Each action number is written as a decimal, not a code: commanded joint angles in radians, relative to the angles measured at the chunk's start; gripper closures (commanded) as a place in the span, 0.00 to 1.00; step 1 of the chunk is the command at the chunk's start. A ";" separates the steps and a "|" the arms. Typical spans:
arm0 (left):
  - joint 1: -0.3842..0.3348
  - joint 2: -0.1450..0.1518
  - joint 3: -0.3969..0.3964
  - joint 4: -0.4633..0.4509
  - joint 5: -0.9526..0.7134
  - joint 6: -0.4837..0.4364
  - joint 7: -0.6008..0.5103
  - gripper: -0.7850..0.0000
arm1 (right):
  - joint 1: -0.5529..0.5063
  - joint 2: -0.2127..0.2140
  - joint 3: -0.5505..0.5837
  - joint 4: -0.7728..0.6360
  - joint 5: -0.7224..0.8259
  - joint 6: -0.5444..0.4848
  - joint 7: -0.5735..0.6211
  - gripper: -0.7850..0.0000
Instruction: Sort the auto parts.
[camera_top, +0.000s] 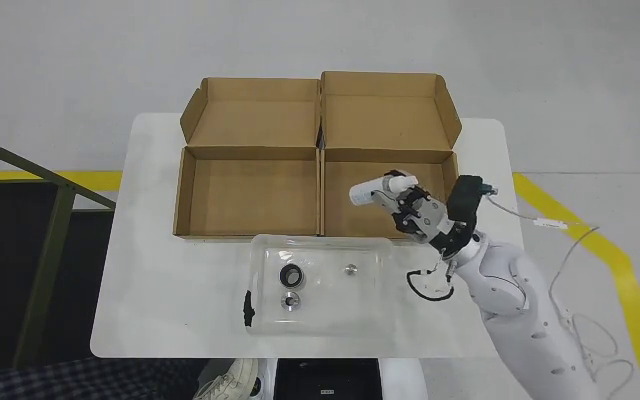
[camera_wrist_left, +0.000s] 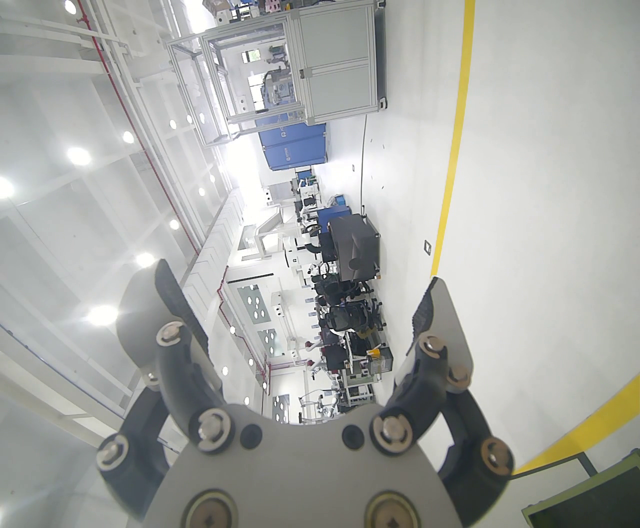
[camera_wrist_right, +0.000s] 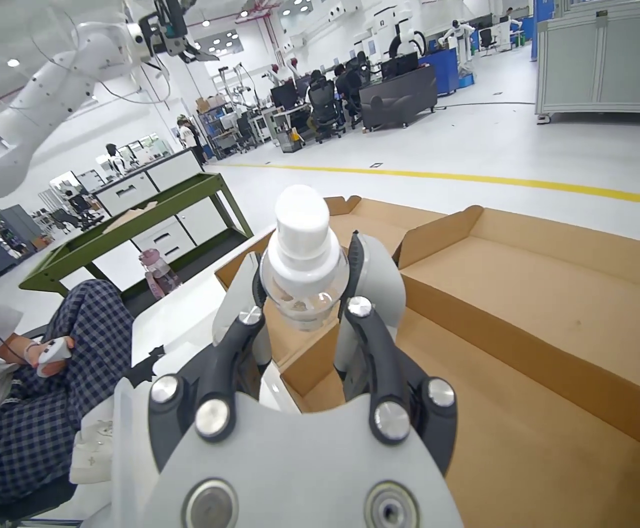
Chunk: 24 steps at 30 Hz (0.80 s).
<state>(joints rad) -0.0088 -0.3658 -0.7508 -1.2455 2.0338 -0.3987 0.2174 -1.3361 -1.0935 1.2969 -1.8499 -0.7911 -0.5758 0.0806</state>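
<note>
Left arm (camera_wrist_right: 60, 65): raised high, well above the bench and clear of it; the right wrist view catches it far off against the ceiling.
Left fingers (camera_wrist_left: 175, 310): spread wide apart with nothing between them, aimed out at the room and floor.
Bench (camera_top: 150, 250): white, carrying two boxes at the back and a tray at the front.
Black clip (camera_top: 246, 307): at the left edge of the tray.
Left box (camera_top: 250, 195): open cardboard, lid folded back, touching the right box along one wall.
Tray (camera_top: 370, 300): clear, just in front of both boxes.
Black ring (camera_top: 292, 273): in the tray, left of middle.
Silver disc (camera_top: 289, 303): in the tray, just in front of the black ring.
Small metal piece (camera_top: 350, 268): in the tray, near the middle, apart from the other two.
Right box (camera_top: 345, 205): open cardboard, lid folded back.
Right arm (camera_top: 500, 285): comes in from the bench's right front corner, wrist bent toward the boxes.
Right fingers (camera_top: 410, 205) (camera_wrist_right: 372, 285): closed around the part, over the right box.
Part (camera_top: 383, 189) (camera_wrist_right: 302, 235): clear round body with a white cap, held above the right box's floor, cap pointing right. The right wrist view shows the fingers clamping its clear body on both sides, the cap sticking out above them.
</note>
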 joint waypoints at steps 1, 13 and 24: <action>0.000 0.000 0.000 0.000 0.000 0.000 0.000 0.00 | 0.016 -0.003 -0.015 0.011 -0.025 0.020 0.008 1.00; 0.000 0.000 0.000 0.000 0.000 0.000 0.000 0.00 | 0.132 -0.026 -0.134 0.094 -0.220 0.151 0.080 1.00; 0.000 0.000 0.000 0.000 0.000 0.000 0.000 0.00 | 0.237 -0.053 -0.245 0.182 -0.332 0.217 0.164 1.00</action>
<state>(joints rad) -0.0088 -0.3658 -0.7508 -1.2455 2.0338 -0.3987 0.2174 -1.1092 -1.1443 1.0598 -1.6791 -1.1228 -0.3618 0.2389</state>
